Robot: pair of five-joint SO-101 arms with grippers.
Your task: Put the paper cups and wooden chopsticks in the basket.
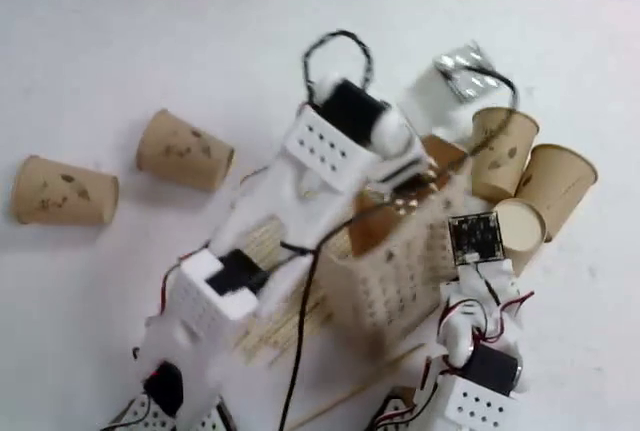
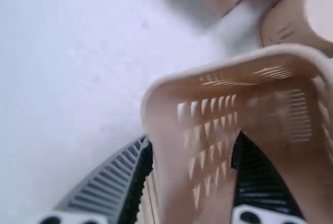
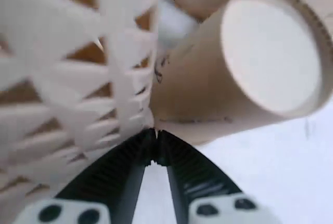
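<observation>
The beige slotted basket [image 1: 400, 261] stands at the table's middle right, and my left gripper [image 1: 405, 166] is at its far rim. In the left wrist view the left gripper [image 2: 192, 146] is open around the basket [image 2: 223, 73] wall, one finger on each side. Three paper cups lie just right of the basket: one [image 1: 503, 151], another [image 1: 555, 183], and the nearest [image 1: 520, 231]. My right gripper [image 3: 156, 133] is shut and holds nothing, between the basket wall [image 3: 67, 78] and that nearest cup [image 3: 260, 63]. Wooden chopsticks [image 1: 290, 321] lie under the left arm.
Two more paper cups lie on their sides at the far left [image 1: 65, 191] and left of centre [image 1: 185, 149]. My left wrist camera sits behind the basket. A loose chopstick [image 1: 360, 386] lies near the front edge. The right arm [image 1: 480, 361] rises from the front right.
</observation>
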